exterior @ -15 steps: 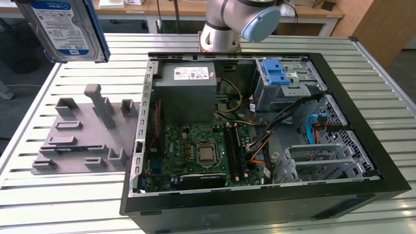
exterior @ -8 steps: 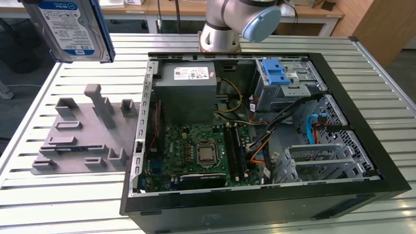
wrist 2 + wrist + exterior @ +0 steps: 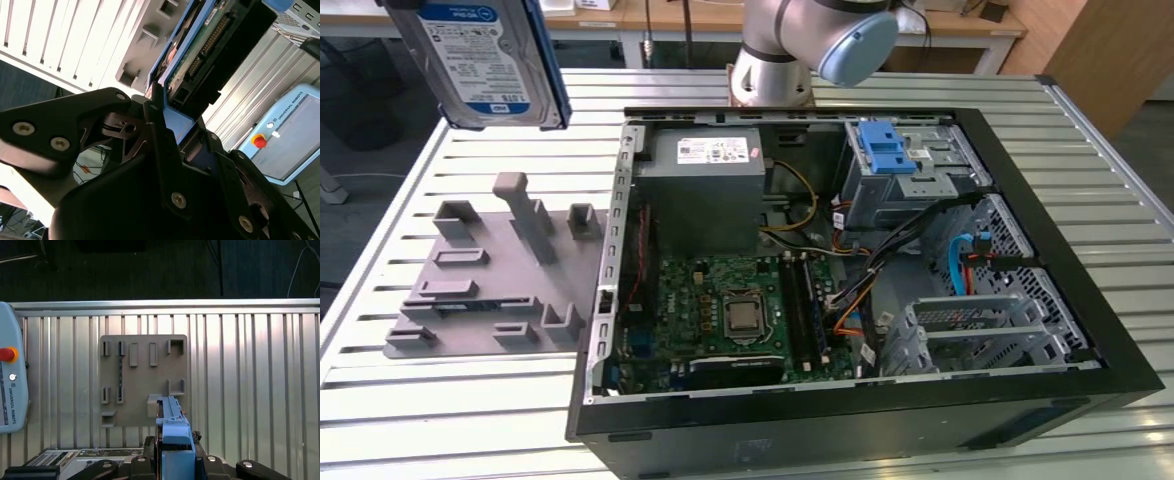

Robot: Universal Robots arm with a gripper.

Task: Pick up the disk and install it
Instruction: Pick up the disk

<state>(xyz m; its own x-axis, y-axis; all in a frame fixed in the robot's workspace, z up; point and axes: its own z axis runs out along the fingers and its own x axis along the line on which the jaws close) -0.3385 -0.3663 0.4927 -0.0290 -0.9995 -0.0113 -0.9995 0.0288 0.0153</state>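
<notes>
Clamping the disk (image 3: 483, 55), its top cropped, end effector (image 3: 162, 107) partly hidden.

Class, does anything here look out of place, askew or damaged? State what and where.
Only the disk stands out: it hangs in the air at the exterior view's upper left, clamped in the hand, outside the open computer case. Nothing looks spilled or damaged.

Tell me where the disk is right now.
The disk hangs in the air at the exterior view's upper left, above the grey holder plate and left of the open case. In the second wrist view the gripper clamps it.
</notes>
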